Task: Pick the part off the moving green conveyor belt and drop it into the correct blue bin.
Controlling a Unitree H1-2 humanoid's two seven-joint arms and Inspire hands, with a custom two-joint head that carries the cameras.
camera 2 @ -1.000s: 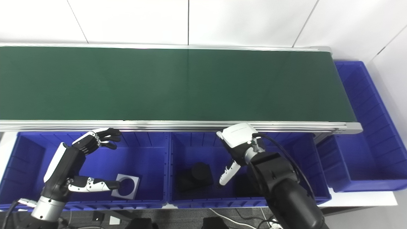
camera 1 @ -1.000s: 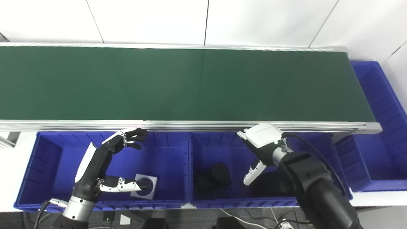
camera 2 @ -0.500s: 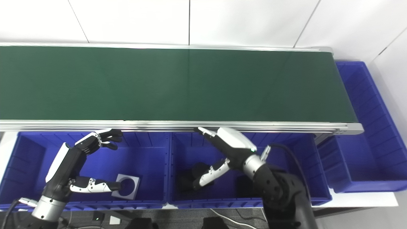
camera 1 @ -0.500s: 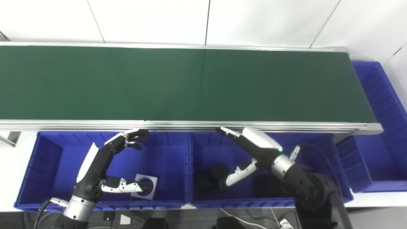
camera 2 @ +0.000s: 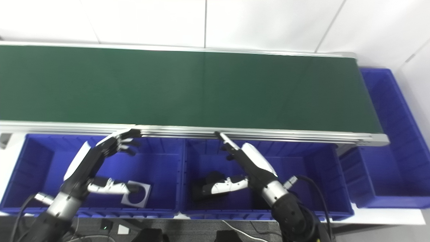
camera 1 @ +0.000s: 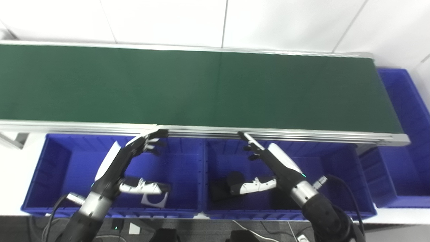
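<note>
Fingers of the right hand stretch out straight toward the belt's near rail, thumb spread wide to the left, holding nothing. It hovers over the middle blue bin, where a black part lies on the floor near the thumb tip. Left hand also has its fingers apart and empty, above the left blue bin with a grey square part inside. Beyond both, the green conveyor belt runs left to right, bare of parts. Another blue bin sits at its right end.
</note>
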